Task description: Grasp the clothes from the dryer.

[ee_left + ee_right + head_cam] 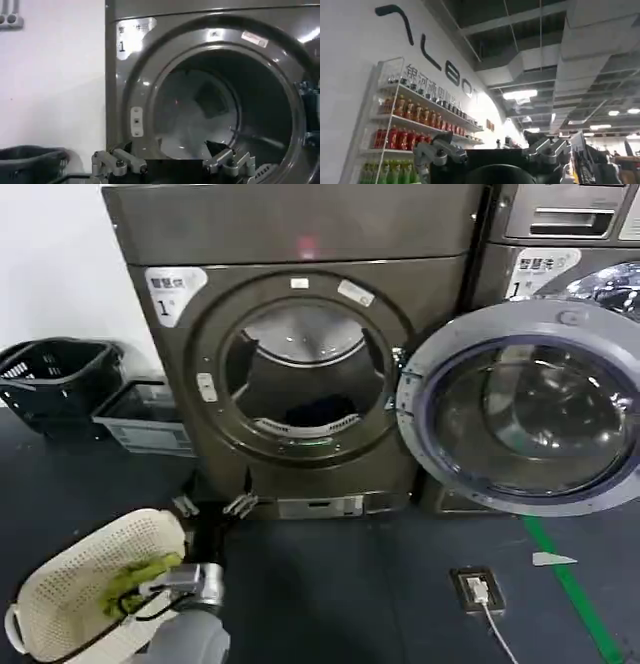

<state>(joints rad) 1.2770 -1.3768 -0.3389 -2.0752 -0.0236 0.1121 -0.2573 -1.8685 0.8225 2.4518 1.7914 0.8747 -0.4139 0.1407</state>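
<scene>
Low in the drum, the soft dark navy clothes lie inside the bronze-grey front-loading dryer; the left gripper, fingers spread and empty, waits below the mouth, nearer; the right gripper, likewise spread, points elsewhere.

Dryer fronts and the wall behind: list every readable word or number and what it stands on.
"1": white sticker on the dryer, upper left; its smaller print is too blurred.
"1": sticker on the neighbouring machine; the rest is unreadable.
Large dark wall lettering, right wrist view: ends in "BOT".
</scene>
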